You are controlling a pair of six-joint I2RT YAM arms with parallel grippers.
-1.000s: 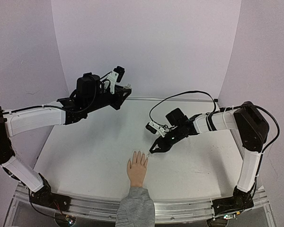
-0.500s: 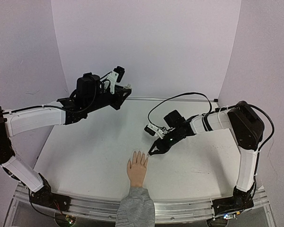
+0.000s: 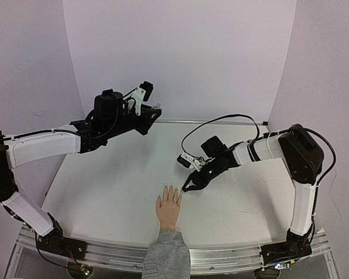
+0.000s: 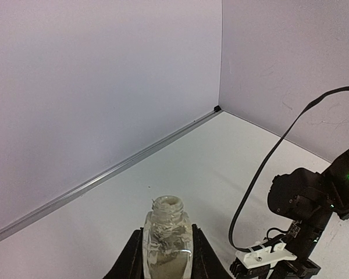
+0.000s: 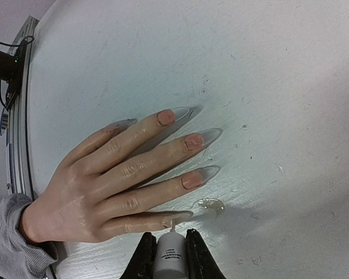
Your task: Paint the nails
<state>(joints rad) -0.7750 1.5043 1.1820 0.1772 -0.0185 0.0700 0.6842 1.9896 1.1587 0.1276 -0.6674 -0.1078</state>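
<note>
Right fingers (image 5: 195, 256) angle down, pinching a brush (image 5: 170, 256) at the nails (image 5: 192, 180).

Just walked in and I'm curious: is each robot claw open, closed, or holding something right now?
Left gripper: closed on a small uncapped clear bottle.
Right gripper: closed on a white-handled brush, tip by a nail of the hand.

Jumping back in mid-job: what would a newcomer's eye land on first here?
The flesh-coloured hand with a grey sleeve cuff lies palm down at the near edge of the white table, long pale nails spread. The right gripper holds a small white brush applicator at one outer fingertip; the left gripper holds an open whitish clear bottle aloft, far left.
</note>
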